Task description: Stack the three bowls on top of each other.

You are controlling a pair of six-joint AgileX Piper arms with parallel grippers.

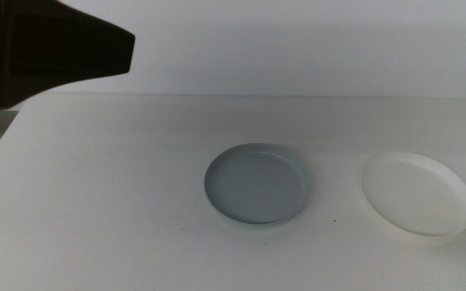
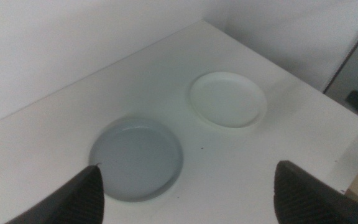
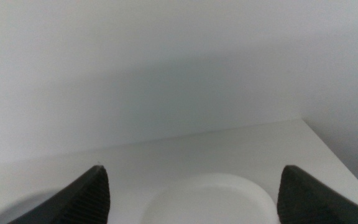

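- The grey-blue bowl (image 1: 257, 184) sits nearest, near the middle of the counter (image 1: 103, 194); a thin mint-green rim shows under its near edge, so by my reading it already rests on the green bowl (image 1: 259, 225), though that is hard to confirm.
- The white bowl (image 1: 416, 194) lies alone at its 3 o'clock, well apart.
- The right claw (image 3: 194, 193) hangs just short of the white bowl, wide open and empty.
- The left claw (image 2: 188, 193) hovers high at 10 o'clock, open wide, nothing in it.
- Remaining step, I judge: take the white bowl's rim, then lift it onto the stack.
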